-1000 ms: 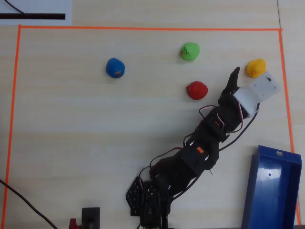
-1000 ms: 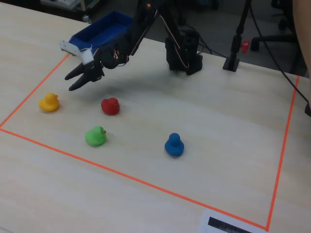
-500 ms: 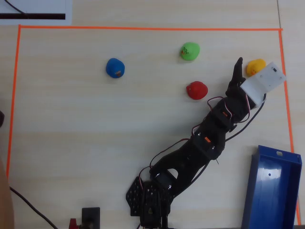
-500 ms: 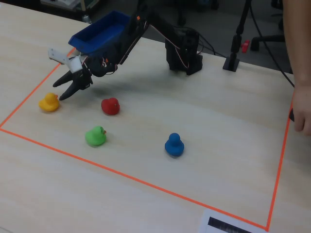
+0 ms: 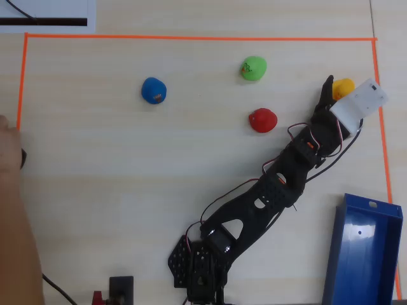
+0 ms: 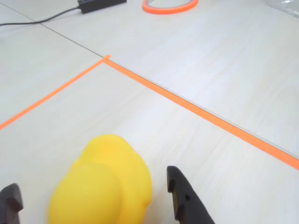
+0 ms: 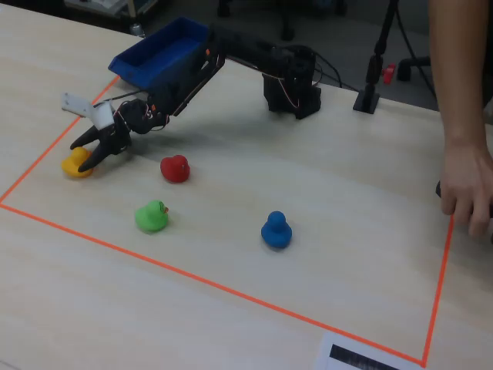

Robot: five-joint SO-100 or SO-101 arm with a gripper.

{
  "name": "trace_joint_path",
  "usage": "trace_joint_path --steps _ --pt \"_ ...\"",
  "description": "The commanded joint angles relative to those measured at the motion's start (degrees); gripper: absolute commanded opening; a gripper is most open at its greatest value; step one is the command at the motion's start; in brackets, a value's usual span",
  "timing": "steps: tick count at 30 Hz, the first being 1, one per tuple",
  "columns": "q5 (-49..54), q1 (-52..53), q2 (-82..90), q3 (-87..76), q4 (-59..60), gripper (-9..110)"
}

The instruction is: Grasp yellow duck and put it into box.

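Observation:
The yellow duck (image 5: 344, 86) sits on the table near the top right corner of the orange tape frame. It fills the lower left of the wrist view (image 6: 103, 186) and lies at the far left of the fixed view (image 7: 75, 164). My gripper (image 5: 336, 89) is open around it. In the wrist view (image 6: 92, 186) one black finger stands on each side of the duck, with a gap on both sides. The blue box (image 5: 362, 254) lies at the bottom right of the overhead view, open and empty, and at the top of the fixed view (image 7: 154, 58).
A red duck (image 5: 262, 120), a green duck (image 5: 253, 68) and a blue duck (image 5: 153, 90) stand inside the orange tape line (image 5: 191, 38). A person's arm and hand (image 7: 466, 185) rest at the table edge. An orange tape roll (image 6: 169, 5) and a cable lie beyond the frame.

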State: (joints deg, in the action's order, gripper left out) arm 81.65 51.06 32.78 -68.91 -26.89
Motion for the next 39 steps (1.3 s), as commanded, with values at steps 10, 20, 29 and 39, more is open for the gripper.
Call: trace_joint_path --steps 10,20,29,39 --pt "8.0 -0.8 -4.8 12.0 6.9 6" --pt "5.7 -1.1 -2.8 11.1 7.0 0" --pt "-6.7 -2.9 21.2 9.9 35.2 0" --pt "-15.7 -0.4 44.3 9.8 54.8 0"
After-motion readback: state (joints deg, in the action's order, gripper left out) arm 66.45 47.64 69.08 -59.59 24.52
